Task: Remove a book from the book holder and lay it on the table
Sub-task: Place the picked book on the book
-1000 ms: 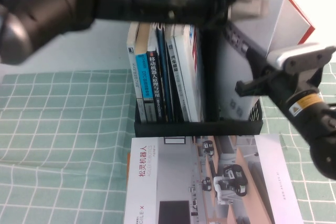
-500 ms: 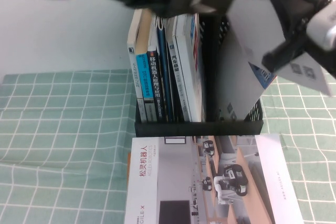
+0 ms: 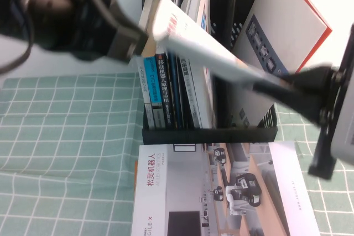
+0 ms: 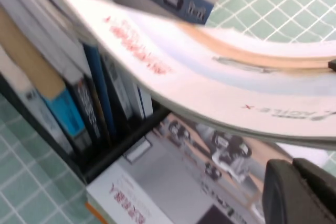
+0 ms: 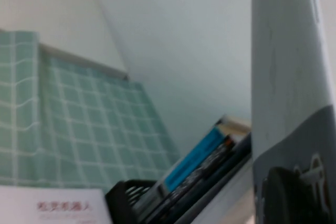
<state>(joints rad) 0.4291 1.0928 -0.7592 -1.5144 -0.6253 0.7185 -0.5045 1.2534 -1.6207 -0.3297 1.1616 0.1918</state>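
The book (image 3: 210, 48), white with a red title and a tan band, is lifted out of the black book holder (image 3: 210, 134) and hangs slantwise in the air in front of it. My right gripper (image 3: 279, 88) is shut on the book's lower right end. The book bends across the left wrist view (image 4: 210, 82) and covers the right side of the right wrist view (image 5: 289, 77). My left gripper (image 3: 128, 40) is at the book's upper left end; whether it touches the book is unclear. The green grid table (image 3: 66, 136) lies below.
A booklet with a grey robot photo (image 3: 221, 192) lies flat on the table in front of the holder. A grey red-edged book (image 3: 282, 31) leans in the right compartment. Several upright books (image 3: 166, 92) fill the left compartment. A white wall is behind.
The right gripper has swung the white book from upper right to a slant across the holder's front. The left arm has come across to the book's upper left end.
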